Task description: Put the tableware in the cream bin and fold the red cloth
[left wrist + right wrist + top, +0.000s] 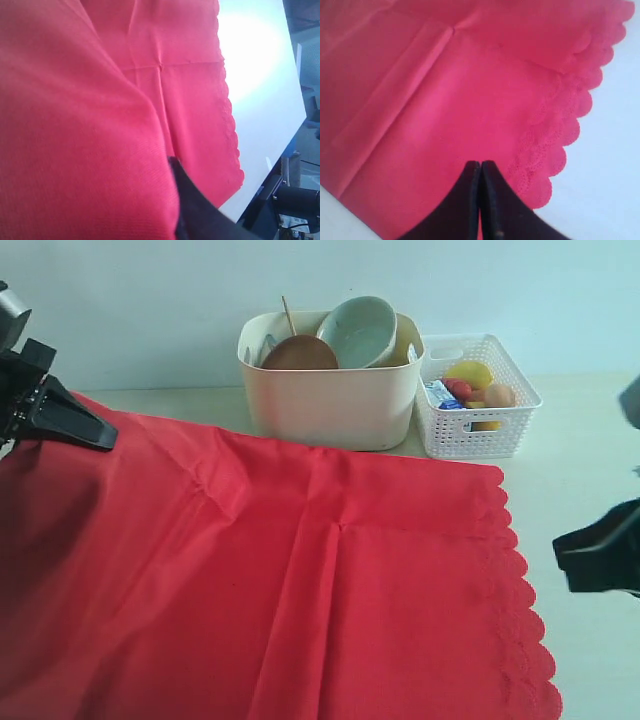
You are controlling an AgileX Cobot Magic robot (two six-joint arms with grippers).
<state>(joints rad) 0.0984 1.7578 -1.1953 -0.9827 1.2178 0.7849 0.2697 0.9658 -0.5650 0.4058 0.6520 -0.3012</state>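
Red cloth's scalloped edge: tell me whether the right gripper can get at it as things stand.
Probably yes. The right gripper hangs close beside the scalloped edge of the red cloth with nothing lying between them; its jaws are shut, though, and would have to open first.

I am looking at what seems to be a robotics lab bench set up for a test. A bare, pale table (590, 440) stands against a blank, pale wall (130, 300). Tidy props are laid out on it: a cream bin (330, 405) of tableware, a white lattice basket (480, 440) of food, and a red cloth (300, 590). Past the table's edge, the left wrist view shows dark framing (265, 200) and a black cylinder-shaped device (300, 200).
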